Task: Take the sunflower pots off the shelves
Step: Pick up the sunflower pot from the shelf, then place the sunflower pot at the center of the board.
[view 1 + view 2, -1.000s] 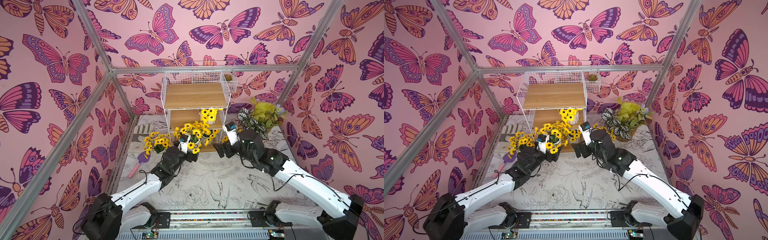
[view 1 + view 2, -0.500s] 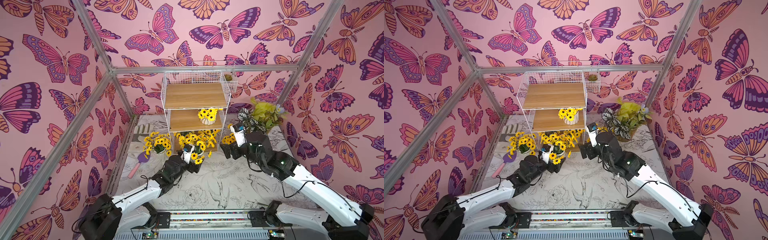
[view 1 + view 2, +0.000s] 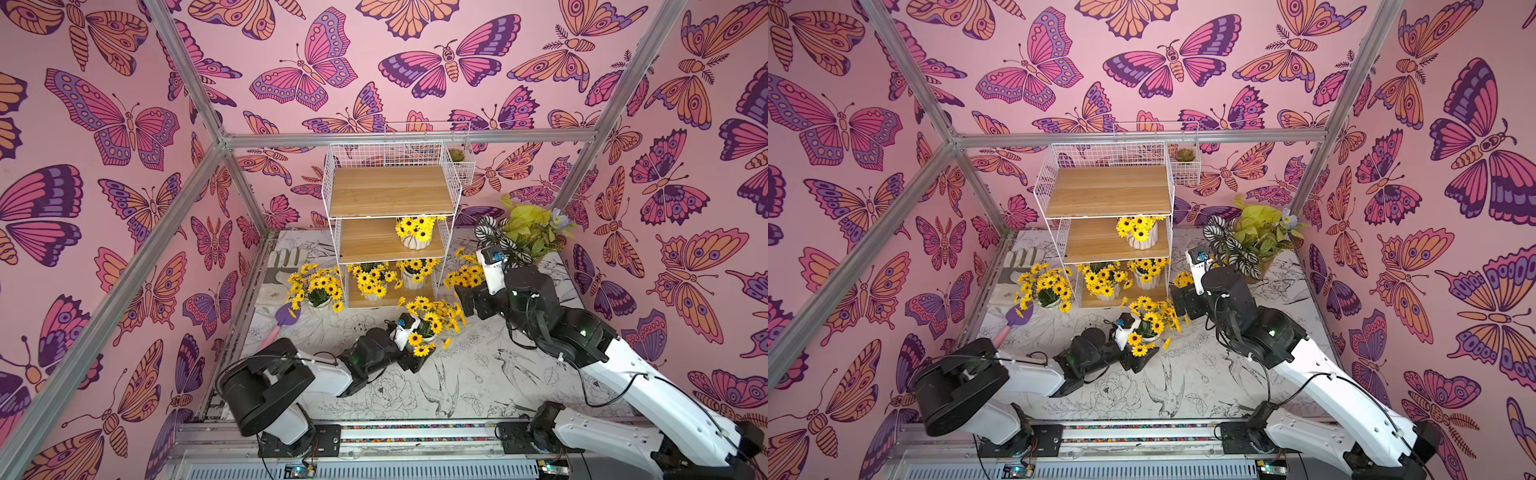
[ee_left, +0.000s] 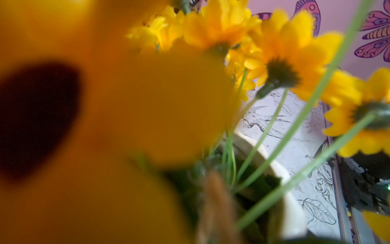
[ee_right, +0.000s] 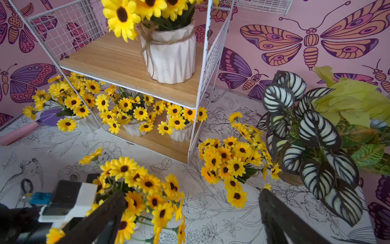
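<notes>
left gripper sat at a sunflower pot near the middle of the table, grasp hidden by blooms, right gripper stood wide open, empty, beside the shelves

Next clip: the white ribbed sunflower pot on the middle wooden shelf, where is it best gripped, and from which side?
Probably around the body of the white ribbed pot, below the twine, coming in level through the open front of the white wire rack. Mesh closes the sides, the top board blocks any descent, and flowers cover the rim.
</notes>
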Robot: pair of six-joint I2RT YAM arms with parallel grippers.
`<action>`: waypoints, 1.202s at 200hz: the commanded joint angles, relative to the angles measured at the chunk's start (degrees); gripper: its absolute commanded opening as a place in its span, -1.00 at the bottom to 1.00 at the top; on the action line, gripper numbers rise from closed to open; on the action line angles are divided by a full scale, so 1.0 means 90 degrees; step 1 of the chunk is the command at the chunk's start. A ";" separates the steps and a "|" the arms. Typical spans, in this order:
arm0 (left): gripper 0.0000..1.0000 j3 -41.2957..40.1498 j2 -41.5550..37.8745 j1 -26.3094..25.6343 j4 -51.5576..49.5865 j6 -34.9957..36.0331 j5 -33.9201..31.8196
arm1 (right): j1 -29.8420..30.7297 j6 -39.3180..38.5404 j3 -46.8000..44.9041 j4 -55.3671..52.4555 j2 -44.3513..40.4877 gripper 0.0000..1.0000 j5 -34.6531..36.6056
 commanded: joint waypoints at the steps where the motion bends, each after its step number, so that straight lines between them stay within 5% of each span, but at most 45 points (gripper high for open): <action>1: 0.20 0.0456 0.0638 -0.0189 0.1655 -0.0065 0.0332 | -0.0043 0.0044 0.0163 -0.0256 -0.0076 0.98 0.0264; 98: 0.27 0.2278 0.3237 -0.0569 0.2659 -0.0113 0.0677 | -0.0227 0.0058 0.0010 -0.0435 -0.0428 0.98 0.0785; 240: 0.44 0.5423 0.5532 -0.0666 0.1955 -0.0493 0.1431 | -0.0406 0.0335 -0.0106 -0.0628 -0.0586 0.98 0.0601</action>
